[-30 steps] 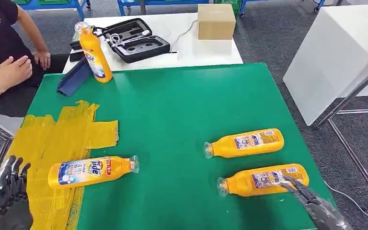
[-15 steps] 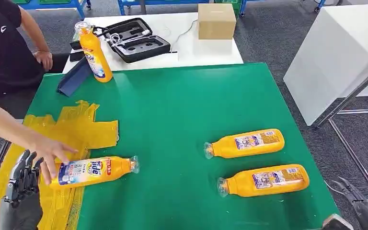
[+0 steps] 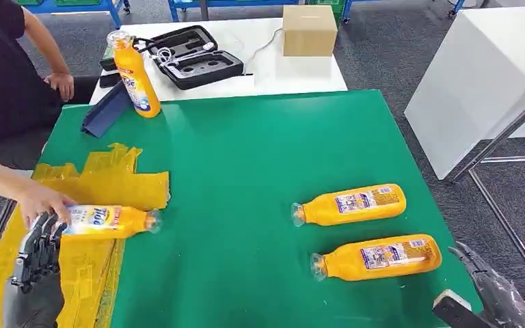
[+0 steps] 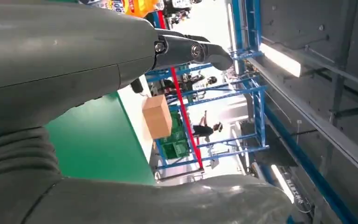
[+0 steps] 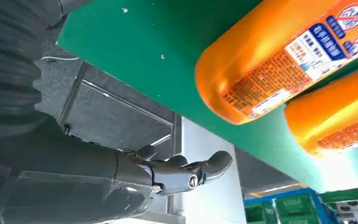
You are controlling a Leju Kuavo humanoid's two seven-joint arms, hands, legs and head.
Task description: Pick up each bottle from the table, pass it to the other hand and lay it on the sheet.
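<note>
At the far left a person's hand (image 3: 37,199) grips the base of a bottle (image 3: 106,222) lying on its side over the yellow sheet (image 3: 102,184), its clear cap pointing right. Just near of it, at the bench's (image 3: 246,137) near left corner, the robot's left hand (image 3: 34,253) is raised with its dark fingers apart, holding nothing; its fingertips sit right by the person's hand, and whether they touch cannot be told. At the far left edge of the green bench stands an upright bottle (image 3: 135,75) beside a dark blue folded piece (image 3: 106,109). Behind it, a white table carries an open black case (image 3: 191,58) and a cardboard box (image 3: 307,31). On the right half of the bench two more bottles lie on their sides, caps pointing left: a farther one (image 3: 352,203) and a nearer one (image 3: 379,257). Off the near right corner the right hand (image 3: 492,290) hangs released, fingers loosely spread and apart from the nearer bottle.
</note>
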